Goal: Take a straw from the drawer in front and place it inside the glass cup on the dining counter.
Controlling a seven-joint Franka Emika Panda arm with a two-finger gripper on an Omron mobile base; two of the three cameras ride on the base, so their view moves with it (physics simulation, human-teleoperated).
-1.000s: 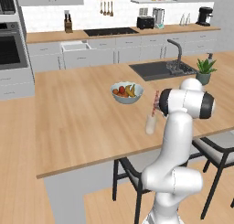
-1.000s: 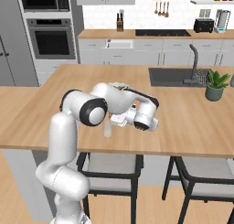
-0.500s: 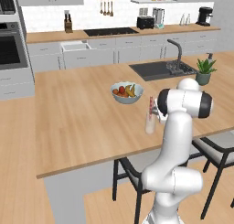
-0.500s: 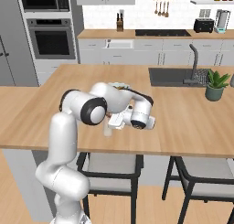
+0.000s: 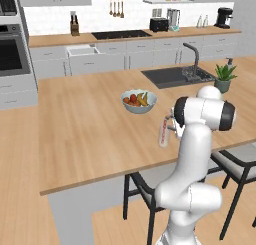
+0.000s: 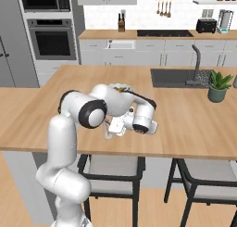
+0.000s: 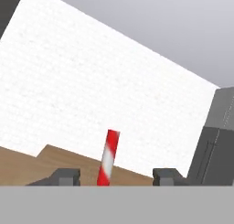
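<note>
Straw [image 7: 108, 157] upright btwn spread fingertips [image 7: 66, 177], untouched, hand [image 7: 114, 177] level over glass cup [image 5: 164, 131], arm bent fwd

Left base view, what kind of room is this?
A rendered home kitchen: a wood-topped dining counter with an inset sink, a wall counter with a black cooktop, and a built-in oven.

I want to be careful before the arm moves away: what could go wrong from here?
The straw stands between the fingers of the open gripper, so a sideways retreat could catch it. The glass is close to the counter edge near the arm; a bump might tip it.
</note>
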